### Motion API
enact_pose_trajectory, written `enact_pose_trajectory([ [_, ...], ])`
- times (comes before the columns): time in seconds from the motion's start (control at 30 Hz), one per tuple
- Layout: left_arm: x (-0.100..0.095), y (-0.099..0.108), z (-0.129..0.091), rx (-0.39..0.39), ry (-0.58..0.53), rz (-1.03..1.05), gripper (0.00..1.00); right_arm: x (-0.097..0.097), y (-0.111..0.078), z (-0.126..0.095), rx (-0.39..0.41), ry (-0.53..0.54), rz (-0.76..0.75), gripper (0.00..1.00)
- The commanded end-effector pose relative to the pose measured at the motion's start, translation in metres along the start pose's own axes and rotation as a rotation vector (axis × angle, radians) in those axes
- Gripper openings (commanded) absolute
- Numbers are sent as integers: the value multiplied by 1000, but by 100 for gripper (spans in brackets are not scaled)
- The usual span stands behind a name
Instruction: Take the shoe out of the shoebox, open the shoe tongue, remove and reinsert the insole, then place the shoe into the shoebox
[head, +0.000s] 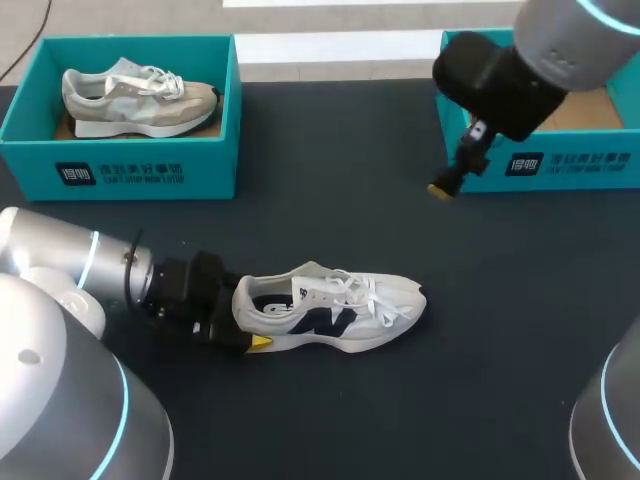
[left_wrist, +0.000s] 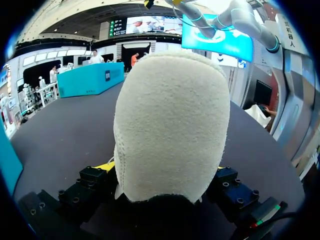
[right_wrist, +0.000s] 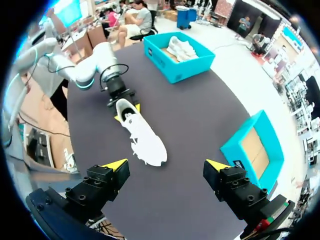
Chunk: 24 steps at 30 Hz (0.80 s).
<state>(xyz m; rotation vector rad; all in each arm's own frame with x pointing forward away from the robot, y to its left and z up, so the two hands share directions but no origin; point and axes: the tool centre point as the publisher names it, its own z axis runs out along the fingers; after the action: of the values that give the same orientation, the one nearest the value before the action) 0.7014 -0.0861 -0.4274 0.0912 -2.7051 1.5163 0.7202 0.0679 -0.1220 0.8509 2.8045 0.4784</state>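
A robot demonstration stand: left arm (head: 70, 265) and right arm (head: 570, 40) over a dark tabletop (head: 500, 350), with a printed teal upper-left shoebox (head: 130, 170) and upper-right shoebox (head: 570, 165).

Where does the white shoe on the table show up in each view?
Head view: white shoe lies on the table, lower middle.
Left wrist view: its heel fills the picture, between the fingers.
Right wrist view: the shoe lies ahead of the right gripper, toe nearest.
Shared landmark: left gripper shut on the heel.
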Motion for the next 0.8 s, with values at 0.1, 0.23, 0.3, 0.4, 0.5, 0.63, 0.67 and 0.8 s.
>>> enact_pose_trajectory([
  [0.1,-3,4,4,-3,-2,0,0,6,10,0,120,-230,448,100],
  [0.23,-3,4,4,-3,-2,0,0,6,10,0,120,-230,448,100],
  [0.3,-3,4,4,-3,-2,0,0,6,10,0,120,-230,448,100],
  [0.4,-3,4,4,-3,-2,0,0,9,13,6,116,-239,469,100],
  [0.5,-3,4,4,-3,-2,0,0,17,22,24,108,-264,537,100],
  [0.63,-3,4,4,-3,-2,0,0,26,32,47,89,-273,592,100],
  [0.67,-3,4,4,-3,-2,0,0,28,34,53,92,-279,604,100],
  [0.8,-3,4,4,-3,-2,0,0,34,43,79,108,-278,624,100],
])
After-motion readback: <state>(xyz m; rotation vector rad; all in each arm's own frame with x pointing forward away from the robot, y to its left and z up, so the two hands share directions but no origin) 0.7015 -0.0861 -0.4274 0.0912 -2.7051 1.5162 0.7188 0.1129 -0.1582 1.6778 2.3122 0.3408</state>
